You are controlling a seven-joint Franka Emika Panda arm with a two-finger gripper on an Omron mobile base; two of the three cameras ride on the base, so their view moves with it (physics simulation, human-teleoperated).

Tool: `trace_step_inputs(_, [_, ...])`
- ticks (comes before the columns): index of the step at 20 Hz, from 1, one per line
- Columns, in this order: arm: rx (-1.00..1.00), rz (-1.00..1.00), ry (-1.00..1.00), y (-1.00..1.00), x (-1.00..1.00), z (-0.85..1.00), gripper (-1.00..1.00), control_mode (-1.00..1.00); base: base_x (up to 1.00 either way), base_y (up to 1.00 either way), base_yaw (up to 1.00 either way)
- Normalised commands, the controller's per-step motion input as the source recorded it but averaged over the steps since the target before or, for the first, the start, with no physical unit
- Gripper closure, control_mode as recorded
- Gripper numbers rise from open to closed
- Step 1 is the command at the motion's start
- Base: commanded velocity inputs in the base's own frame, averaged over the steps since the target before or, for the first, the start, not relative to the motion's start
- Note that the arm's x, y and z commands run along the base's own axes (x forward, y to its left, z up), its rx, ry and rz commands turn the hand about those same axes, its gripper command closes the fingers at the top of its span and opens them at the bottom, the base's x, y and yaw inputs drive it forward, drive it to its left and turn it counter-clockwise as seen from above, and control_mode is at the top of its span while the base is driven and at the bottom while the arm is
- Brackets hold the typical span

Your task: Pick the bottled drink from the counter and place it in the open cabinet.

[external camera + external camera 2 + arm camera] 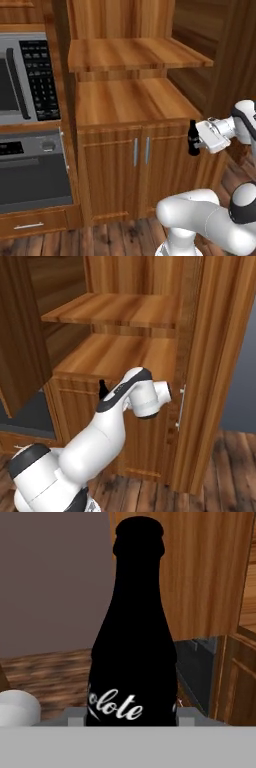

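Gripper [198, 142] clamped on bottle [192, 138], upright, in the air out in front of the cabinet, level with the lower shelf edge. Both shelves bare; lower doors [141, 172] closed.

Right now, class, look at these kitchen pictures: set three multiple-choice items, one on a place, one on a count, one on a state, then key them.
1. Where is the bottled drink?
A. on the upper shelf
B. in the tool, in front of the open cabinet
C. in the microwave

2. How many metal handles are on the lower cupboard doors?
A. two
B. four
C. none

3. How does the bottle stand?
A. upside down
B. flat
C. upright

Key: B, the tool grips it short of the shelves; A, two handles show side by side; C, its neck points up.
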Motion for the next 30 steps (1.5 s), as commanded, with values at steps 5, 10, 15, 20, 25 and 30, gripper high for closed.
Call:
trace_step_inputs(5, [0.00, 0.00, 0.00, 0.00, 0.00, 0.00, 1.00, 1.00, 0.59, 0.06, 0.03])
trace_step_inputs(10, [0.00, 0.00, 0.00, 0.00, 0.00, 0.00, 1.00, 1.00, 0.29, 0.33, 0.05])
trace_step_inputs(15, [0.00, 0.00, 0.00, 0.00, 0.00, 0.00, 1.00, 1.00, 0.41, 0.25, 0.00])
trace_step_inputs(20, [0.00, 0.00, 0.00, 0.00, 0.00, 0.00, 1.00, 1.00, 0.66, 0.03, 0.00])
trace_step_inputs(25, [0.00, 0.00, 0.00, 0.00, 0.00, 0.00, 1.00, 1.00, 0.47, 0.12, 0.01])
trace_step_inputs(30, [0.00, 0.00, 0.00, 0.00, 0.00, 0.00, 1.00, 1.00, 0.13, 0.25, 0.00])
